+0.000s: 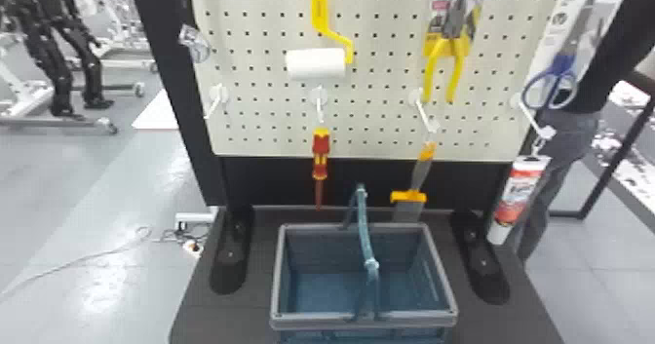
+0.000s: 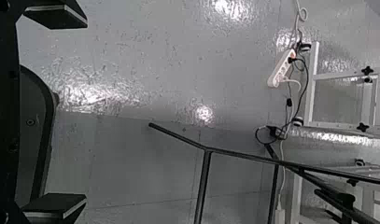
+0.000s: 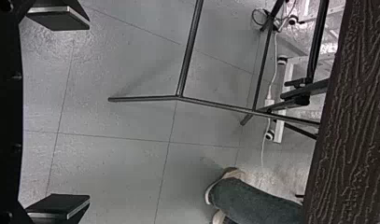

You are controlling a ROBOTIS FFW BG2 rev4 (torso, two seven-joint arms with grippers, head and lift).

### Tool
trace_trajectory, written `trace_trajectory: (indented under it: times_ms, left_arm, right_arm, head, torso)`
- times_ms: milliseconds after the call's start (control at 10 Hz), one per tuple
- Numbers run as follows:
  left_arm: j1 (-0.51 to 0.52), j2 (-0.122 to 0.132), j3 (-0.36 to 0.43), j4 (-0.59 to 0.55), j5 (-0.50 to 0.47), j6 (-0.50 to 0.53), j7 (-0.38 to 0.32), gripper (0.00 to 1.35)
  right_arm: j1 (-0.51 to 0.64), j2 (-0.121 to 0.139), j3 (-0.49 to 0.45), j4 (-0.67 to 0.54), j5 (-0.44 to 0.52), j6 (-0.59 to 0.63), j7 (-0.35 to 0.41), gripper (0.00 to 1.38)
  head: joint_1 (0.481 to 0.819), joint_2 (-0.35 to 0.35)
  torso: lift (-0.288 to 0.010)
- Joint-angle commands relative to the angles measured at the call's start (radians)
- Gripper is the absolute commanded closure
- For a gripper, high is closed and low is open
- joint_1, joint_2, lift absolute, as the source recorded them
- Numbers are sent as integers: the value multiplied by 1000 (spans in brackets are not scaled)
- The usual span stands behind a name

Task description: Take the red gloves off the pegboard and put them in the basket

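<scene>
In the head view the white pegboard stands behind the basket, a grey-rimmed blue crate whose inside looks bare, with its handle raised across the middle. My left gripper is open in the left wrist view, its two black fingers wide apart with floor, a metal frame and a power strip beyond them. The right wrist view has my right gripper, likewise open and holding nothing, over the floor beside a dark tabletop edge.
On the pegboard hang a paint roller, yellow pliers, blue-handled scissors, a red screwdriver, an orange-and-grey tool and a tube. Black stand feet flank the basket. A metal frame stands below.
</scene>
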Motion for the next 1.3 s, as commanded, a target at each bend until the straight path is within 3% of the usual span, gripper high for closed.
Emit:
trace_trajectory:
  times_ms: [0,1200]
  left_arm:
    - [0,0,0,0,0,0,0,-2]
    - [0,0,0,0,0,0,0,-2]
  right_arm:
    - [0,0,0,0,0,0,0,-2]
    - [0,0,0,0,0,0,0,-2]
  head:
    - [549,0]
    - [549,0]
  torso:
    - [-100]
    - [-100]
